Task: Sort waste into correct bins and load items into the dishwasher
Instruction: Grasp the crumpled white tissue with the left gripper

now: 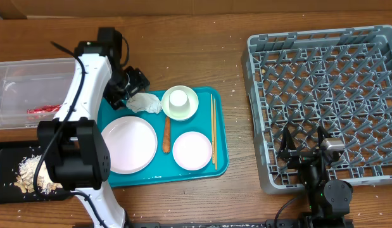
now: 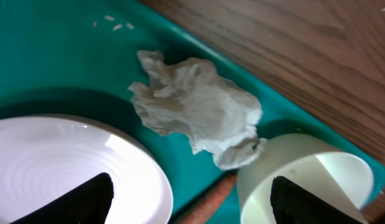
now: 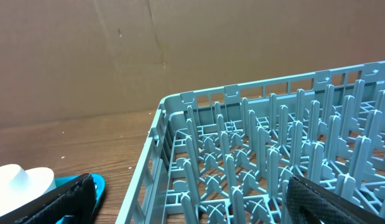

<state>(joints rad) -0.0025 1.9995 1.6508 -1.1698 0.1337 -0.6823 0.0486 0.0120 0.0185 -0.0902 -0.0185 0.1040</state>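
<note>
A crumpled white napkin [image 1: 144, 102] lies on the teal tray [image 1: 220, 166], at its back left; it also shows in the left wrist view [image 2: 198, 106]. My left gripper [image 1: 127, 83] is open and empty, just above the napkin's back edge [image 2: 191, 199]. On the tray are a large white plate [image 1: 128, 144], a small white plate [image 1: 192, 151], a pale bowl [image 1: 189, 113] with a white cup [image 1: 177, 98] in it, a carrot [image 1: 166, 134] and chopsticks [image 1: 213, 130]. My right gripper [image 1: 308, 152] is open and empty over the grey dish rack [image 1: 254, 76], at its front left [image 3: 192, 205].
A clear plastic bin [image 1: 31, 88] with a red wrapper inside stands at the far left. A black bin [image 1: 6, 183] holding food scraps sits at the front left. The rack takes up the right side of the wooden table.
</note>
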